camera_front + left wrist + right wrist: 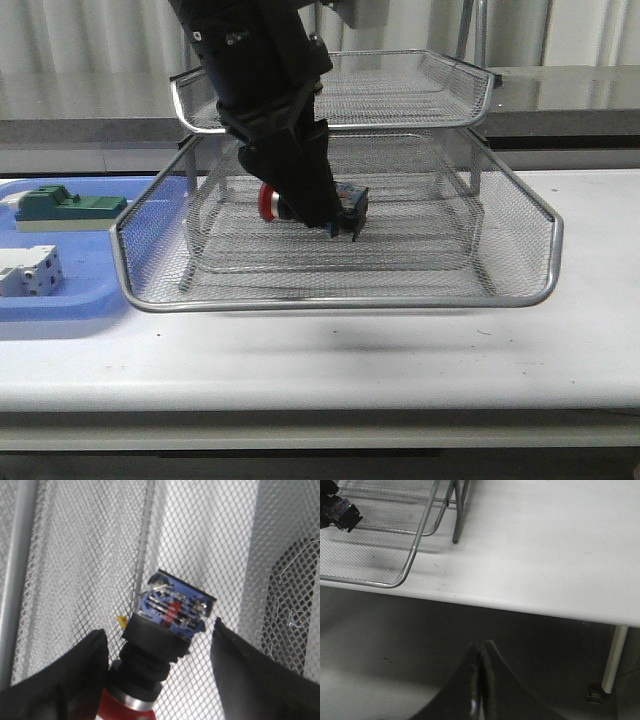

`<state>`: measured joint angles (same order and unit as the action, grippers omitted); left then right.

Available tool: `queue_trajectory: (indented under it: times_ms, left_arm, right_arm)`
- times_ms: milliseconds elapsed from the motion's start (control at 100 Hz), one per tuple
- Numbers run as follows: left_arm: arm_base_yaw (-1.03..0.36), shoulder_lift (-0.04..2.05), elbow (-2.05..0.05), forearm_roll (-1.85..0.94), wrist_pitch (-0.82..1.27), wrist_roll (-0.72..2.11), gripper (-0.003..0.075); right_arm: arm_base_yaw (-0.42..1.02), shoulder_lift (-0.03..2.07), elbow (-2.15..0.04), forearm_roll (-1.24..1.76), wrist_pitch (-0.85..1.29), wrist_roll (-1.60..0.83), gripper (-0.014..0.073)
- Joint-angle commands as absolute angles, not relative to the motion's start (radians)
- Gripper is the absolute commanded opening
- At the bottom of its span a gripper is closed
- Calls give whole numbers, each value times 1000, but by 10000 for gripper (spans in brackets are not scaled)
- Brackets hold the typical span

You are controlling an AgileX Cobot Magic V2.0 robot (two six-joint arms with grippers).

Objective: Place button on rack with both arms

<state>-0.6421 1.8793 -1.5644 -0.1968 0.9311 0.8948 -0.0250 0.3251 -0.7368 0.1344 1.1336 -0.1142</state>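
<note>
The left gripper is open, its fingers apart on each side of the button. The button rests on the mesh of the rack, right between those fingers. The right gripper is shut and empty, far off. I think the drop is done. Next, lift the left gripper out without bumping the button.

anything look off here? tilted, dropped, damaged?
Nothing damaged or spilled. The button lies on its side between the left gripper fingers inside the rack, red head about level with its terminal block, fingers spread beside it. The right gripper is shut, off the table edge.
</note>
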Motion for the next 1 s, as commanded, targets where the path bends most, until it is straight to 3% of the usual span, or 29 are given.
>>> queue_trajectory:
  times_ms: [0,440,790,990]
  left_arm:
    - [-649,1789,-1589,-234,935,882,424]
    - [-602,1581,-1589,-228,993,764,424]
    - [-354,1423,-1518,-234,1016,679,422]
    - [-212,1255,-1346,-234,892,631,421]
  right_arm:
    - [-30,334,-767,135,1080,-116,-70]
    - [-30,334,-767,135,1081,-116,-70]
    - [-30,334,-767,135,1081,-116,-70]
    - [-30,334,-767,135,1081,-116,-70]
